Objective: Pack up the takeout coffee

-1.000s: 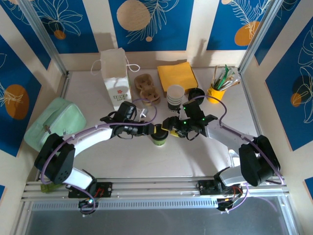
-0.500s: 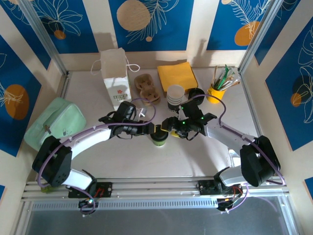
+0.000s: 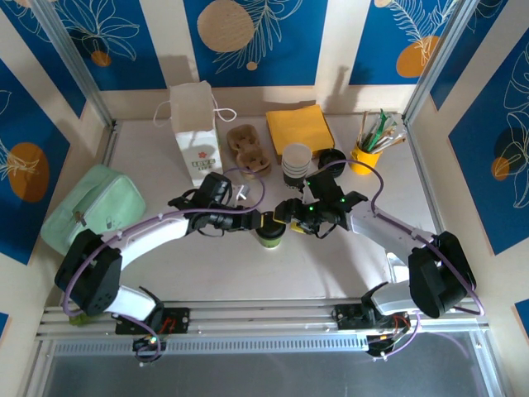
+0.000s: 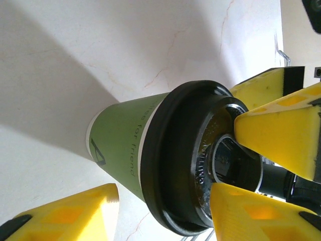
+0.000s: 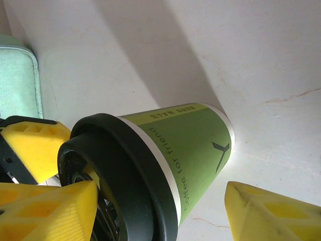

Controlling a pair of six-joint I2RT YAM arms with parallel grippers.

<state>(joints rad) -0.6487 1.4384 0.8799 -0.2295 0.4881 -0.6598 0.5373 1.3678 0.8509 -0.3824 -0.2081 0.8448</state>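
The takeout coffee [image 3: 269, 235], a green paper cup with a black lid, stands upright on the table between my two grippers. My left gripper [image 3: 259, 222] reaches it from the left and my right gripper [image 3: 284, 217] from the right, both at lid height. In the left wrist view the coffee [image 4: 125, 145] lies between the open jaws of the left gripper [image 4: 165, 201]; one finger rests on the lid top, the other stands clear of the cup's side. In the right wrist view the right gripper [image 5: 161, 193] is open around the coffee [image 5: 190, 150], one finger over the lid.
At the back stand a white paper bag [image 3: 195, 132], a brown cup carrier [image 3: 248, 149], a yellow napkin [image 3: 299, 128], stacked cups [image 3: 296, 164], a loose black lid [image 3: 333, 159] and a yellow cup of straws [image 3: 364, 155]. A green pouch [image 3: 92, 207] lies left.
Both grippers stay at the cup's lid. The left gripper has edged slightly right, toward the cup; the cup has not moved.
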